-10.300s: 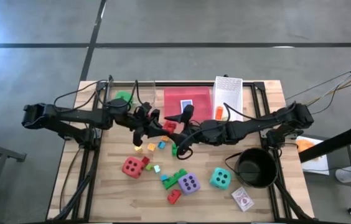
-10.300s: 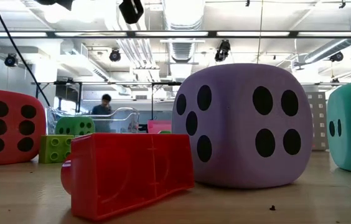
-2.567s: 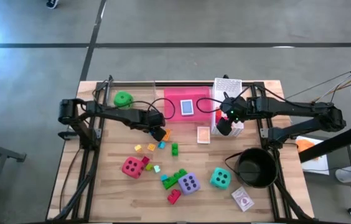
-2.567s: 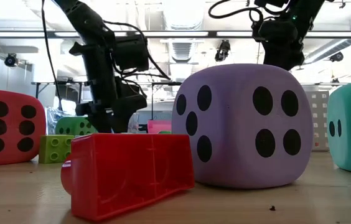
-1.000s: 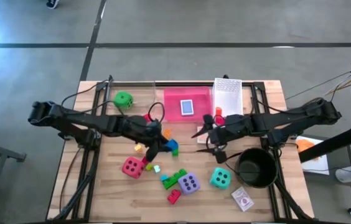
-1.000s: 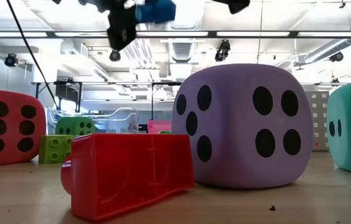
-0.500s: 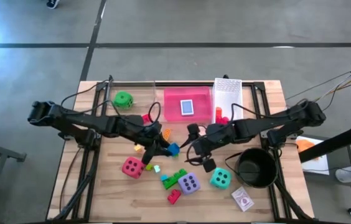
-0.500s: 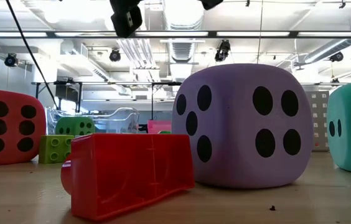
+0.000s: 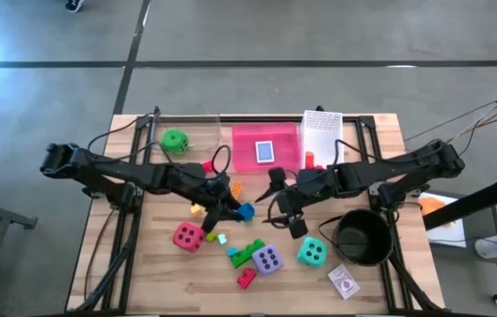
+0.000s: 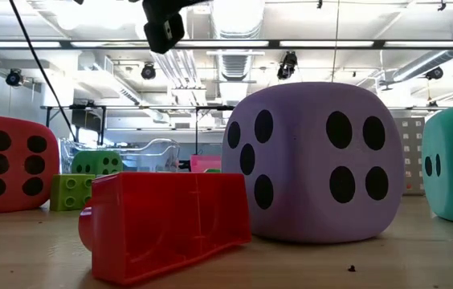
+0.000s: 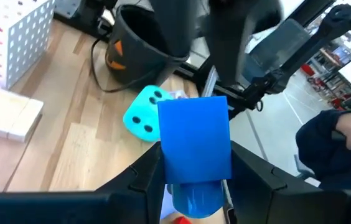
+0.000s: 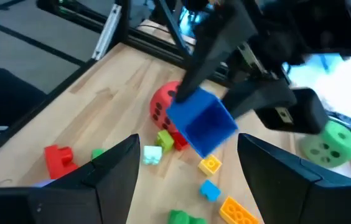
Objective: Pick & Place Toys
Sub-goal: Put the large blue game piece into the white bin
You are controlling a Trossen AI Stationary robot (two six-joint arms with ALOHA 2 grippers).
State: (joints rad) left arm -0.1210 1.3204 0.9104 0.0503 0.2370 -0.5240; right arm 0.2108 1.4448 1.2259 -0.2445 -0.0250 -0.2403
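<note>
A blue brick (image 11: 195, 140) is held pinched in the left gripper (image 9: 233, 210) above mid-table. The right gripper (image 9: 282, 210), jaws spread and empty, is faced closely toward it (handover likely). A misaligned approach could knock the brick loose onto the bricks scattered below.

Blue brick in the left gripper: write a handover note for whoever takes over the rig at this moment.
Left gripper: shut on the blue brick, lifted over mid-table.
Right gripper: open, empty, facing that brick.
On the table: red die, purple die, teal die, green die (in the clear bin), loose small bricks, a card pack near the front edge.
Done: another card pack lies on the pink tray.
Left: almost everything else.
</note>
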